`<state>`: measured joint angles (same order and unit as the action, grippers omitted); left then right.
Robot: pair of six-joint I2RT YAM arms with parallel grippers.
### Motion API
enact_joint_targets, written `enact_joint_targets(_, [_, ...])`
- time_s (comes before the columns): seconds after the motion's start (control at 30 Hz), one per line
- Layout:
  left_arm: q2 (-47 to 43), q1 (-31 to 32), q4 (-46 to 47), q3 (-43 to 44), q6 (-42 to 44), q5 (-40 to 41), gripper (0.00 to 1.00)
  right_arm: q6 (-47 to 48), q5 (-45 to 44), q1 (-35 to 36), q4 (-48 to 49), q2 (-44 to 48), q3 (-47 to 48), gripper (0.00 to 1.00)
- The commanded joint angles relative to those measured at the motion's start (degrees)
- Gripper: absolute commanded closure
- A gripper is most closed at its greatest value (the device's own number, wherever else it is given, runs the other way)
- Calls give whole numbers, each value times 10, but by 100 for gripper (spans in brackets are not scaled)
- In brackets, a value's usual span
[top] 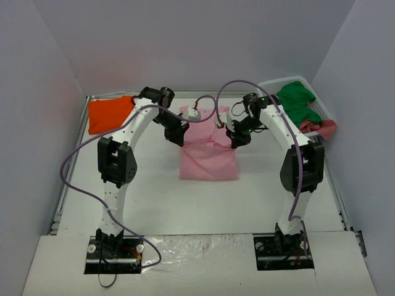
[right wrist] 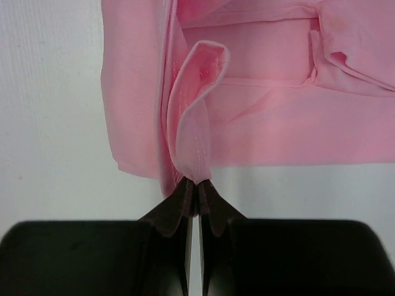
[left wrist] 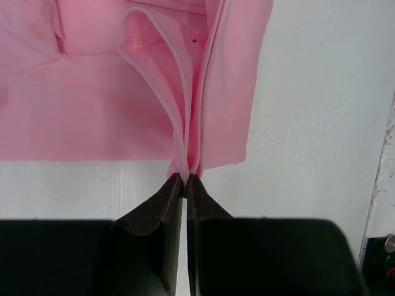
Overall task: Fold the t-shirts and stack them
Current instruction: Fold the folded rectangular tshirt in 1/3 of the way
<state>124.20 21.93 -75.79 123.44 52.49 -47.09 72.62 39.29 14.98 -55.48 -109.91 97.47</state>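
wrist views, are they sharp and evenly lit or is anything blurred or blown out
Left wrist: pink shirt sharp and evenly lit; the dark fingers show little detail. Right wrist: hem stitching crisp, table bright but not glaring.

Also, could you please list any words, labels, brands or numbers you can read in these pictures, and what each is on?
None can be read. The pink t-shirt carries one tiny dark mark near its fold, too small to tell whether it is text.
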Motion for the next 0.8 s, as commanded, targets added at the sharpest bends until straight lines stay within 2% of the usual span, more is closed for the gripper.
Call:
enact_joint_targets(0.0, [6,-8,-163,41,19,-7,98,14,10,-7,-21,-19,34,100])
enact_joint_targets(0.53, [68,-16,-185,85,40,-15,98,12,15,-15,-20,-96,88,100])
enact_joint_targets(0.77, [89,-19,-185,101,39,-20,98,10,18,-21,-20,-123,109,93])
